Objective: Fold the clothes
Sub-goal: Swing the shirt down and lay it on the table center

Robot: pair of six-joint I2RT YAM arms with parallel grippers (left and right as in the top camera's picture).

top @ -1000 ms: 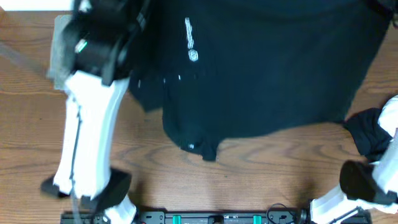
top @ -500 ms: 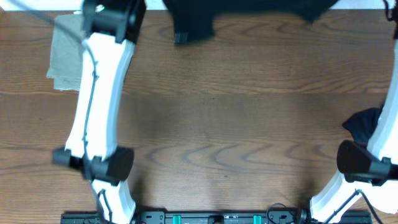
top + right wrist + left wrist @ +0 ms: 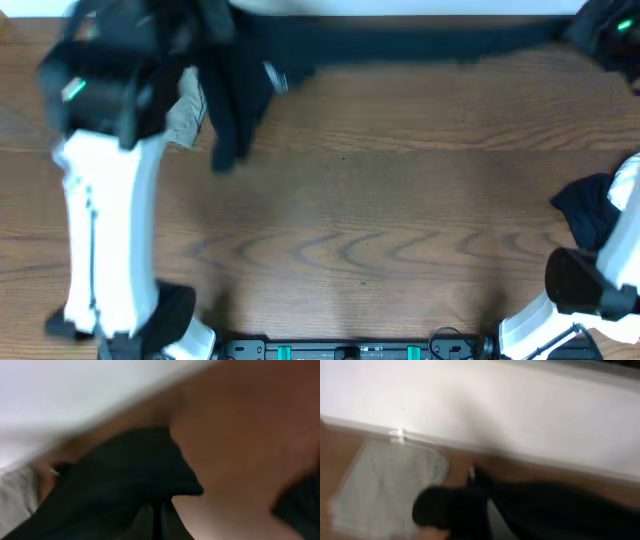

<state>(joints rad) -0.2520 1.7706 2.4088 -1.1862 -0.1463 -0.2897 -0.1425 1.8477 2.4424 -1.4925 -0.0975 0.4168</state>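
Black shirt, overhead: stretched in a long band along the far edge of the wooden table; its left end droops.
Khaki cloth, overhead: just beside the drooping end.
Second black garment, overhead: bunched at the table's right side.
Left gripper, overhead: at the band's left end, blurred; cannot tell whether spread or pinching.
Right gripper, overhead: at the band's right end; grip cannot be told.
Left wrist: khaki cloth lying flat, black shirt beside it; fingers not made out.
Right wrist: black shirt over bare table; fingers not made out.
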